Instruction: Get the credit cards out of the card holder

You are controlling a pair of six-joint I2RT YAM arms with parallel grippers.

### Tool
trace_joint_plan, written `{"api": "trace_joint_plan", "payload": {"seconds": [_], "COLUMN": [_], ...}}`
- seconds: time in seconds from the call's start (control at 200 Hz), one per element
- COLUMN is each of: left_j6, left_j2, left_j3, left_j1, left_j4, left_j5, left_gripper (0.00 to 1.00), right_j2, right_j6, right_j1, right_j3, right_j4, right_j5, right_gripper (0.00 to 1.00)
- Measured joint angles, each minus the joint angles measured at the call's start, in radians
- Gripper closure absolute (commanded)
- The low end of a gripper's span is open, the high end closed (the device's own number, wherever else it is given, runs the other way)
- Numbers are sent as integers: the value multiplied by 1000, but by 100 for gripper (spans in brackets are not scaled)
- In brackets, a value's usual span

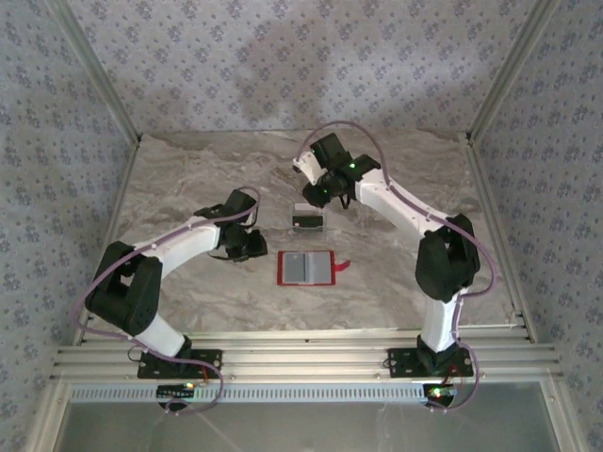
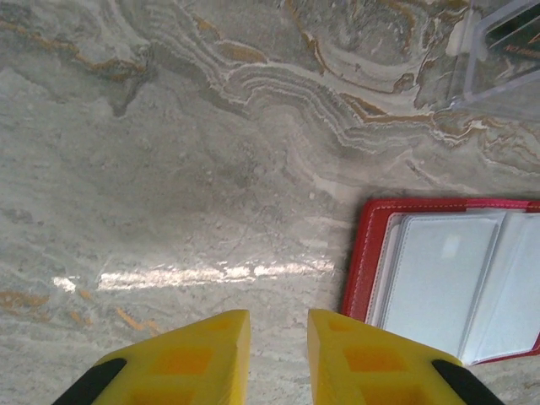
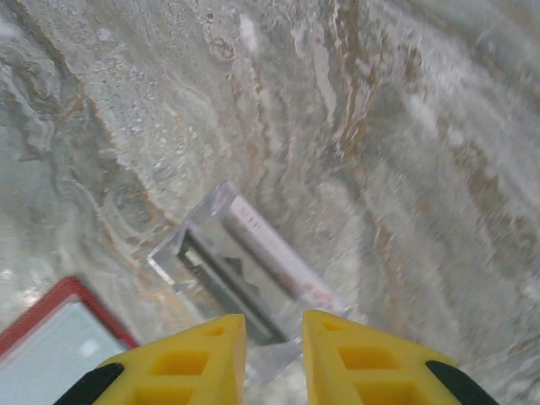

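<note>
Nearest the bases, card holder: we find the card holder (image 1: 306, 267) lying open and flat, long axis on the 3-to-9 o'clock line, snap tab (image 1: 343, 266) at 3; we judge its pale pockets to be empty.
Left gripper: the left gripper (image 1: 254, 248) is low over the table, jaws narrowly parted with nothing between them; the holder sits just beside it at about 4 o'clock.
Credit cards: the credit cards (image 1: 308, 220) lie at 12 o'clock from the holder, inside a clear case (image 3: 190, 245), long axis also 3-to-9.
Right gripper: the right gripper (image 1: 320, 195) is farthest out, jaws a little apart and empty; the cards lie near it at 6 to 7 o'clock.
Nearer arm: we make it the right for the cards and the left for the holder.
</note>
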Motion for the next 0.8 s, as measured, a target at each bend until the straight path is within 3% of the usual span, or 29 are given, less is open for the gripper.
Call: {"api": "trace_joint_plan", "payload": {"seconds": [0.425,0.805], "left_j6": [-25,-45], "left_j2": [-12,-98], "left_j3": [-8,-76], "left_j1": [18,68], "left_j4": [61,83], "left_j5": [0,-7], "left_gripper": [75,75], "right_j2": [-130,-45], "right_j6": [555,755], "right_j1": [122,233], "right_j3": [-275,-301], "right_j4": [80,143], "right_j5": [-91,-157], "right_gripper": [78,72]}}
